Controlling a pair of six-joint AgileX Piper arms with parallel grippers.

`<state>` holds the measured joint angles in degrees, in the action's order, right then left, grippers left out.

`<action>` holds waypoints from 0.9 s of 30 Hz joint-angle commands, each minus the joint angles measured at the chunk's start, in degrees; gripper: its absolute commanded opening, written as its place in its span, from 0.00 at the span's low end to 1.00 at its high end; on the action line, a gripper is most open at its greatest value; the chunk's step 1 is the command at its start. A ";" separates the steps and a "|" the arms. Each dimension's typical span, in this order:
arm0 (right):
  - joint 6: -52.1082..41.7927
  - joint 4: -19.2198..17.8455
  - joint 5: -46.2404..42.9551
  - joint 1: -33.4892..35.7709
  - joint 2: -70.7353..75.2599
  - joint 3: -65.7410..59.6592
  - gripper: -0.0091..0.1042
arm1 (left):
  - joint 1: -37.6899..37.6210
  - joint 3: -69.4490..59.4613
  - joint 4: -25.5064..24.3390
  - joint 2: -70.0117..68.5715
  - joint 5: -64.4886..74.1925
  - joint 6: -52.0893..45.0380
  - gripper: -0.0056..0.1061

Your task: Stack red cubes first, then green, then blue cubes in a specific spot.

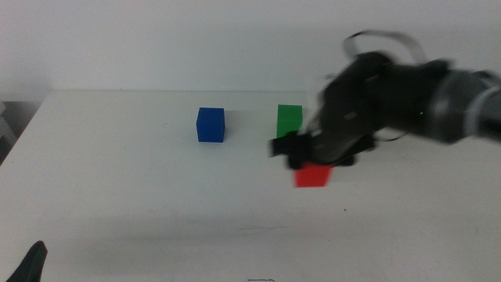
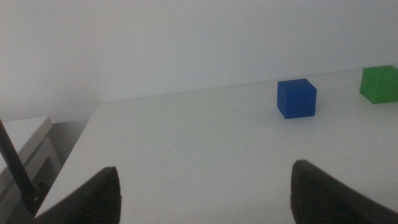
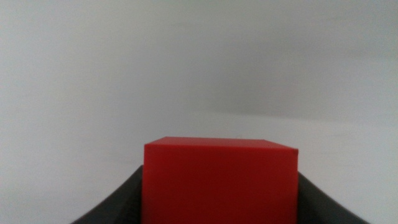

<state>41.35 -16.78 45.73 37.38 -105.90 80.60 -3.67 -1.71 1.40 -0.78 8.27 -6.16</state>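
I see a bright red cube (image 1: 313, 177) right of centre in the middle view, plain and matte, filling the lower centre of the right wrist view between dark, near-black jaws. The right gripper (image 1: 301, 157) and its arm are black and dark grey. A green cube (image 1: 290, 119) sits above it in the frame, a deep blue cube (image 1: 210, 124) to its left. The table (image 1: 141, 196) is plain white, unpatterned. The left gripper (image 2: 202, 190) has dark jaws too.

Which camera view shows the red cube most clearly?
The right wrist view: the red cube fills the foreground, sharp, between the right gripper's jaws. In the middle view, the cube is small and partly covered by the blurred arm. The left wrist view does not show it.
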 commanded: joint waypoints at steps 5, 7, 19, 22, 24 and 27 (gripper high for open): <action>8.04 -3.82 0.32 5.54 -3.81 7.74 0.07 | -0.20 0.21 0.67 -1.14 -4.33 0.04 0.89; 8.04 -3.42 0.66 5.99 -5.67 9.58 0.07 | -0.20 0.21 0.67 -1.14 -4.33 0.04 0.89; 8.23 0.31 1.34 6.56 -8.87 10.94 0.07 | -0.20 0.21 0.67 -1.14 -4.33 0.04 0.89; 8.23 0.95 1.46 6.95 -8.92 10.94 0.07 | -0.20 0.21 0.67 -1.14 -4.33 0.04 0.89; 8.68 1.00 1.52 7.27 -9.04 10.94 0.07 | -0.20 0.21 0.67 -1.14 -4.33 0.04 0.89; 9.86 1.00 1.58 7.57 -9.78 10.94 0.07 | -0.20 0.21 0.67 -1.14 -4.33 0.04 0.89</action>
<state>50.65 -14.72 47.94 44.76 -118.62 89.60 -3.67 -1.71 1.40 -0.78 8.27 -6.16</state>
